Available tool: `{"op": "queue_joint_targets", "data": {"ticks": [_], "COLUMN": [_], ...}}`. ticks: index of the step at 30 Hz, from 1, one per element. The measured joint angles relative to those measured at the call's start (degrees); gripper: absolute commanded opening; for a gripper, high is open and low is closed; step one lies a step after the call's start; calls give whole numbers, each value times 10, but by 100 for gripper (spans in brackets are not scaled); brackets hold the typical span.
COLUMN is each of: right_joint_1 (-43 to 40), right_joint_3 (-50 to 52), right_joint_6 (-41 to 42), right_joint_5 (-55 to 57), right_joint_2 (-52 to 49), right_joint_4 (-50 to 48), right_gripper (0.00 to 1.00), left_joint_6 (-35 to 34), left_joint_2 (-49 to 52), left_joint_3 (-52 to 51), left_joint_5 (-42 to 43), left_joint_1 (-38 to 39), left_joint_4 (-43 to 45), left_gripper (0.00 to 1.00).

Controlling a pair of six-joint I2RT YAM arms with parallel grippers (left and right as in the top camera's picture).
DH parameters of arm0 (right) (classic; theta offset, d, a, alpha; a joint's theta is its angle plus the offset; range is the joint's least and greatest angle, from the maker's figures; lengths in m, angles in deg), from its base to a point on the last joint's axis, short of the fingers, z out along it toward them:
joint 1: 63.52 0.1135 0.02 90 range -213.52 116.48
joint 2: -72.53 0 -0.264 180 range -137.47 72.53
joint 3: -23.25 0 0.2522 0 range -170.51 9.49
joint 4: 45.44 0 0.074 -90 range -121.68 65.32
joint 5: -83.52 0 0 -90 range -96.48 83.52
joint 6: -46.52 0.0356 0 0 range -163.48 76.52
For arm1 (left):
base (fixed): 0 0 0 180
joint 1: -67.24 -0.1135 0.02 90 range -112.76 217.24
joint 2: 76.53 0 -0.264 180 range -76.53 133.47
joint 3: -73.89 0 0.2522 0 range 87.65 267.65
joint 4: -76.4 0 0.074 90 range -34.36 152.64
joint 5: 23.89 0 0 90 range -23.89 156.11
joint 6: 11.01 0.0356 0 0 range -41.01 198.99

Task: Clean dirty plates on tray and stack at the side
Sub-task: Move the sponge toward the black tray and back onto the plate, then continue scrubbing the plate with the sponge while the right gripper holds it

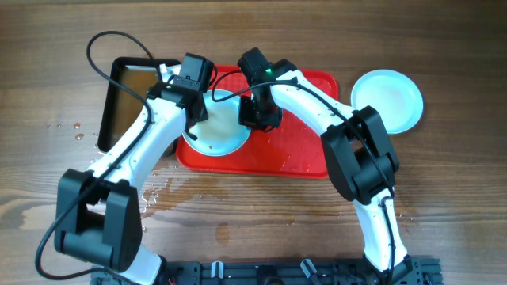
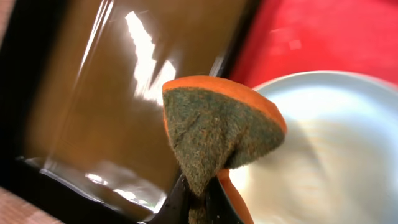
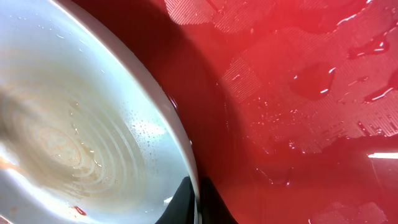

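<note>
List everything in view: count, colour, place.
tray: one, red, wet, mid-table.
plates: two seen, pale mint; one on the tray's left end, faintly brown-smeared; the other on the table right of the tray.
pan: one, black, holding brown water, left of the tray.
sponge: one, orange with a green scouring face, above the pan's edge and the plate.
water drops: several, clear, on the table in front of the tray.
table: one, brown wood.
left tool: black, shut on the sponge.
right tool: black, shut on the rim of the plate on the tray.
</note>
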Motion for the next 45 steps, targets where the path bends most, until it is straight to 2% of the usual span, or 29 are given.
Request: {"op": "queue_joint_targets", "data": {"ticks": [7, 11, 18, 24, 26, 30, 35, 41, 45], "right_joint_1": [0, 0, 0, 0, 0, 0, 0, -3, -5], "right_joint_3": [0, 0, 0, 0, 0, 0, 0, 1, 1], "right_joint_6": [0, 0, 0, 0, 0, 0, 0, -3, -4], "right_joint_5": [0, 0, 0, 0, 0, 0, 0, 2, 6], "right_joint_2": [0, 0, 0, 0, 0, 0, 0, 0, 0], "right_joint_4": [-1, -1, -1, -1, -1, -1, -1, -5, -6], "right_gripper": [4, 4, 5, 4, 4, 4, 4, 4, 4], "left_joint_6": [-6, -21, -22, -23, -24, -24, -30, -39, -45], "left_joint_2": [25, 80, 98, 90, 81, 46, 41, 77, 82], "left_joint_3": [-8, -23, -24, -18, -18, -18, -18, -17, -10], "left_joint_5": [195, 246, 230, 119, 106, 145, 247, 283, 263], "left_joint_1": [2, 16, 22, 23, 23, 21, 30, 61, 65], "left_joint_4": [82, 98, 96, 26, 25, 58, 113, 135, 125], "left_gripper": [4, 4, 4, 4, 4, 4, 4, 4, 4]}}
